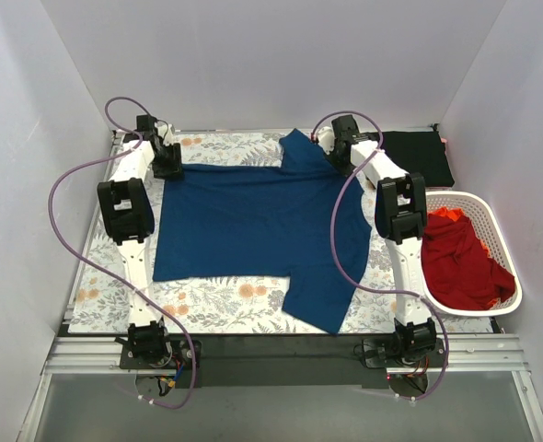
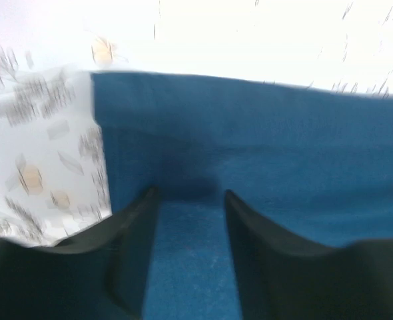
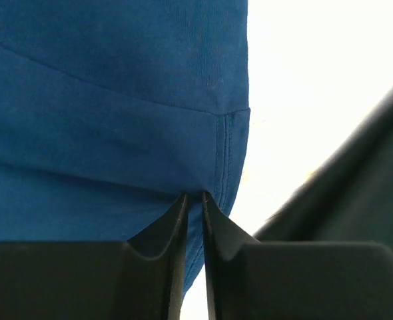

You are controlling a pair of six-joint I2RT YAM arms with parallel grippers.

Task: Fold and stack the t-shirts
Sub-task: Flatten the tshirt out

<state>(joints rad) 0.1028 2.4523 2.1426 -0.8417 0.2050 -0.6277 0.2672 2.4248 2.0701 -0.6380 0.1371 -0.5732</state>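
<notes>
A navy blue t-shirt point(image 1: 253, 221) lies spread flat on the floral table cover, plain side up, one sleeve toward the front and one toward the back. My left gripper point(image 1: 168, 164) is over the shirt's far left corner. In the left wrist view it point(image 2: 190, 193) is open, with the blue cloth point(image 2: 283, 147) lying under and between the fingers. My right gripper point(image 1: 334, 158) is at the far sleeve. In the right wrist view it point(image 3: 195, 195) is shut on the stitched edge of the blue cloth point(image 3: 103, 100). A folded black t-shirt point(image 1: 419, 157) lies at the back right.
A white slotted basket point(image 1: 492, 230) stands at the right edge of the table, holding a red t-shirt point(image 1: 460, 267) and a bit of orange cloth point(image 1: 448, 214). Grey walls enclose the table on three sides. Purple cables loop over both arms.
</notes>
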